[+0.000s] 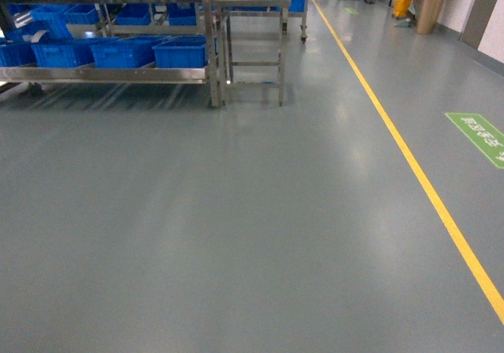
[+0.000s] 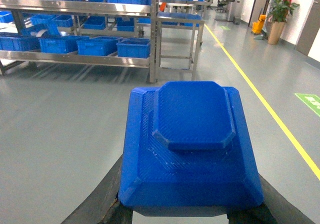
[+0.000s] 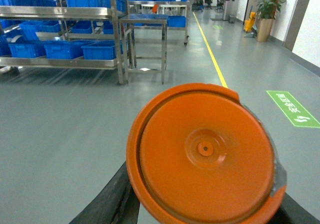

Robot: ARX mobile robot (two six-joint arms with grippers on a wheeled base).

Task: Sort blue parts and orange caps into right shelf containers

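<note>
Here the left gripper [image 2: 187,211] is closed around a blue part [image 2: 190,144], a stepped blocky piece with a raised octagonal top, seated between the dark fingers [image 2: 97,206] that show at its lower left and right edges. The part fills the lower middle of the left wrist view, directly in front of the camera. Ahead of it and to its left stands a steel shelf rack [image 2: 75,59] holding bright blue crates [image 2: 97,45] in a row on the lower level, with more crates on the levels above. Just right of the rack is a small steel table [image 2: 179,39].

The right gripper [image 3: 200,214] is clamped on an orange cap [image 3: 205,151], whose round face with a small centre dimple points at the camera; a black finger [image 3: 107,201] runs along its lower left edge. Beyond the cap and to its left, the same rack [image 3: 65,34] and crates [image 3: 67,49] appear, well apart from it. A yellow floor line [image 3: 212,59] runs away ahead of the cap, and a green floor sign [image 3: 292,109] lies to its right.

In the head view neither gripper shows; the grey floor [image 1: 236,235], the rack and the yellow line are in sight.
</note>
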